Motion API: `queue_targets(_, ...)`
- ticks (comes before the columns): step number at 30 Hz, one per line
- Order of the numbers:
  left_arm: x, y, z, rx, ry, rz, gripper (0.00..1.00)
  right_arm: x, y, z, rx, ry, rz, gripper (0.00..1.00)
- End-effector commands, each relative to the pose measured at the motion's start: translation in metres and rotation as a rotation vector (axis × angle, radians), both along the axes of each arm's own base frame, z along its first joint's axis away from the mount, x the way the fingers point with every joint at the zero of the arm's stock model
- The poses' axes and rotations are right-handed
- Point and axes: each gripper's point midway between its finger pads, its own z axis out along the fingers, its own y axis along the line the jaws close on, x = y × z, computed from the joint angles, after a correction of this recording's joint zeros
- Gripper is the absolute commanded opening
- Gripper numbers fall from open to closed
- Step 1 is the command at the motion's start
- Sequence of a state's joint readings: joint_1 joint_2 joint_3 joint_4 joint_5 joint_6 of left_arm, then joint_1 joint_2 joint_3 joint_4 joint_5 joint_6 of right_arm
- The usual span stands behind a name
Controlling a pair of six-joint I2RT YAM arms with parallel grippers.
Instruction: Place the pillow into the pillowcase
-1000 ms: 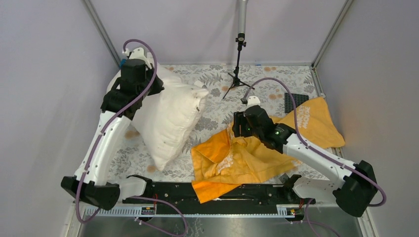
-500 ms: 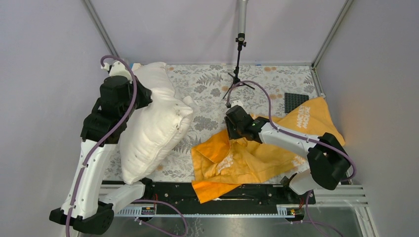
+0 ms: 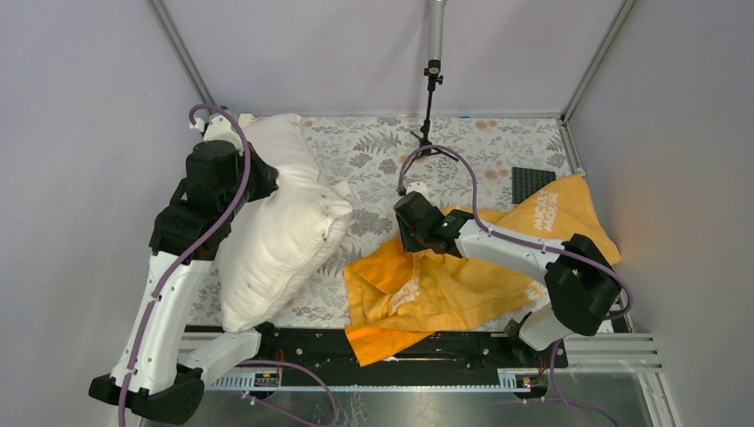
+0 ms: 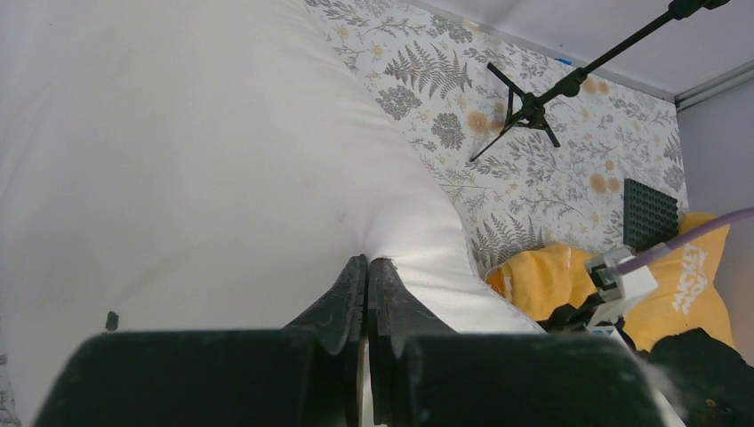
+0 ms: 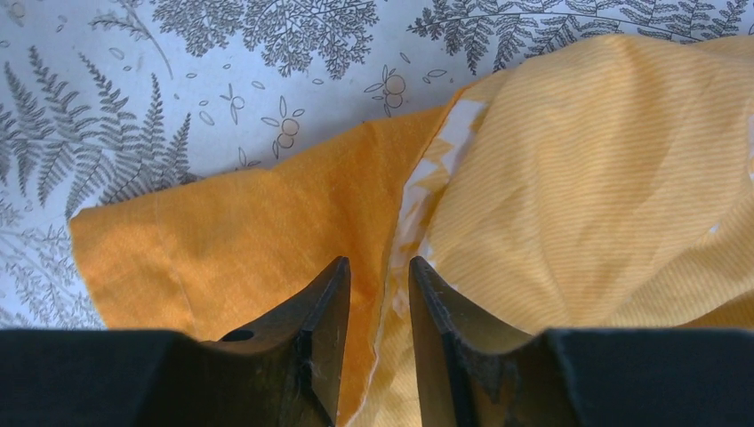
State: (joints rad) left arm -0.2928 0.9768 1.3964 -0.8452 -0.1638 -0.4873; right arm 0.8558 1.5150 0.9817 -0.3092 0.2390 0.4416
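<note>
The plump white pillow [image 3: 280, 240] lies at the left, its far end against my left wrist. My left gripper [image 3: 255, 181] is shut on a pinch of the pillow's cloth; in the left wrist view the jaws [image 4: 367, 260] meet on the white pillow [image 4: 222, 160]. The orange-yellow pillowcase [image 3: 445, 285] lies crumpled on the right half of the table. My right gripper [image 3: 411, 235] hangs low over its far-left corner. In the right wrist view the right gripper [image 5: 380, 262] stands narrowly open, straddling a white-edged hem of the pillowcase [image 5: 578, 160].
A thin black tripod stand [image 3: 429, 107] rises at the back centre. A dark studded plate [image 3: 532, 182] lies at the far right, partly under the pillowcase. A fern-print cloth [image 3: 373, 169] covers the table, grey walls close on both sides.
My left arm moved toward the front and slightly left, dragging the pillow leftwards and laying it flatter. My right gripper slid a little left over the pillowcase corner and its jaws narrowed.
</note>
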Motion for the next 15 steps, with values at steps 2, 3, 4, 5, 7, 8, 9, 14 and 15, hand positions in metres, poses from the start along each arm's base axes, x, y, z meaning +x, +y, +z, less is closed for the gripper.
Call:
queue_targets(2,0.002,-0.005,0.043,-0.062,-0.164,-0.023,0.00,0.014,0.004,0.001,-0.044,-0.013,-0.062,0.33)
queue_targets(3,0.001,-0.006,0.043,-0.065,-0.165,-0.027,0.00,0.016,0.005,0.002,-0.041,-0.015,-0.066,0.31)
queue_targets(4,0.001,-0.007,0.043,-0.067,-0.166,-0.031,0.00,0.017,0.007,0.002,-0.043,-0.014,-0.069,0.28)
queue_targets(5,0.000,-0.007,0.044,-0.069,-0.169,-0.034,0.00,0.020,0.008,0.004,-0.048,-0.014,-0.074,0.25)
queue_targets(7,-0.002,-0.007,0.045,-0.067,-0.171,-0.039,0.00,0.024,0.008,0.003,-0.080,-0.007,-0.083,0.15)
queue_targets(8,-0.003,-0.007,0.045,-0.065,-0.173,-0.041,0.00,0.027,0.008,0.003,-0.100,-0.007,-0.088,0.08)
queue_targets(9,-0.004,-0.007,0.046,-0.065,-0.175,-0.043,0.00,0.030,0.009,0.004,-0.116,-0.005,-0.090,0.00)
queue_targets(14,-0.010,-0.009,0.044,-0.067,-0.174,-0.067,0.00,0.074,0.039,0.047,0.028,-0.054,-0.106,0.00)
queue_targets(15,-0.010,-0.010,0.043,-0.069,-0.173,-0.070,0.00,0.088,0.045,0.055,0.060,-0.068,-0.116,0.00)
